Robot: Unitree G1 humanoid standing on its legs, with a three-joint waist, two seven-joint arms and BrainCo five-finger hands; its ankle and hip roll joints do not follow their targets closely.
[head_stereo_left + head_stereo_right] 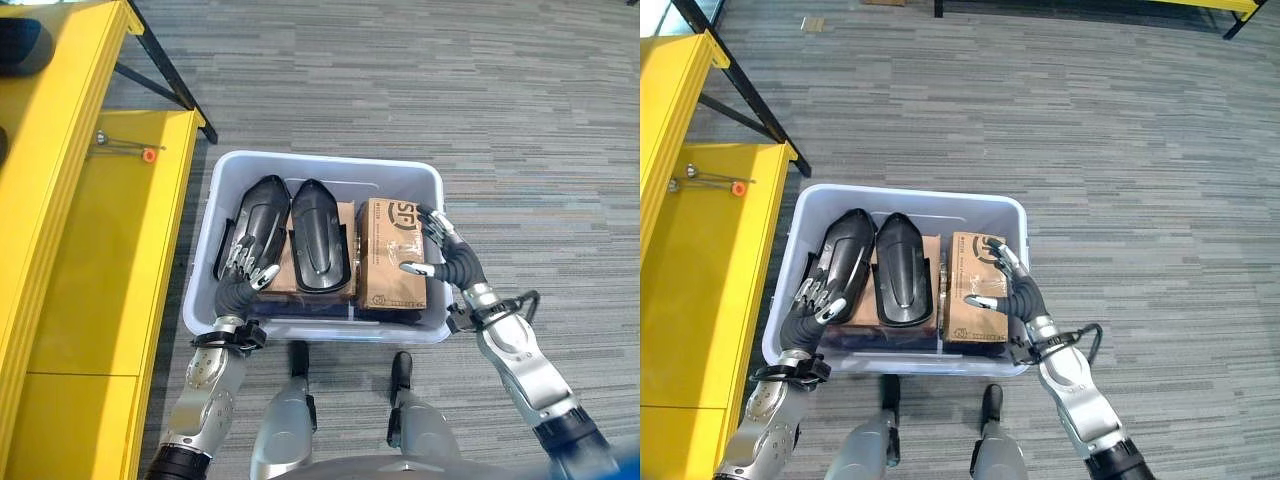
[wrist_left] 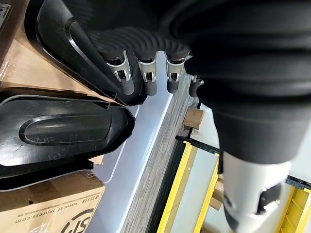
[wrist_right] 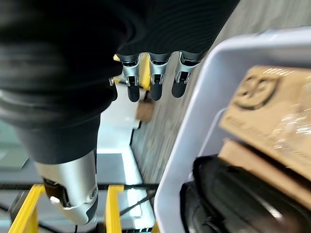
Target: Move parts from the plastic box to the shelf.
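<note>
We see left hand (image 1: 243, 268) fingers relaxed on glossy black moulded plastic part (image 1: 258, 222) | right hand (image 1: 447, 258) loosely spread over brown cardboard box (image 1: 391, 255) | both in pale blue plastic box (image 1: 430, 185)

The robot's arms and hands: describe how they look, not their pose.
Both arms are silver-grey metal shells. Each robot hand, left and right, has silver fingers with dark tips; a dark ribbed cover wraps the back and wrist. A black cable loops beside the right wrist.
</note>
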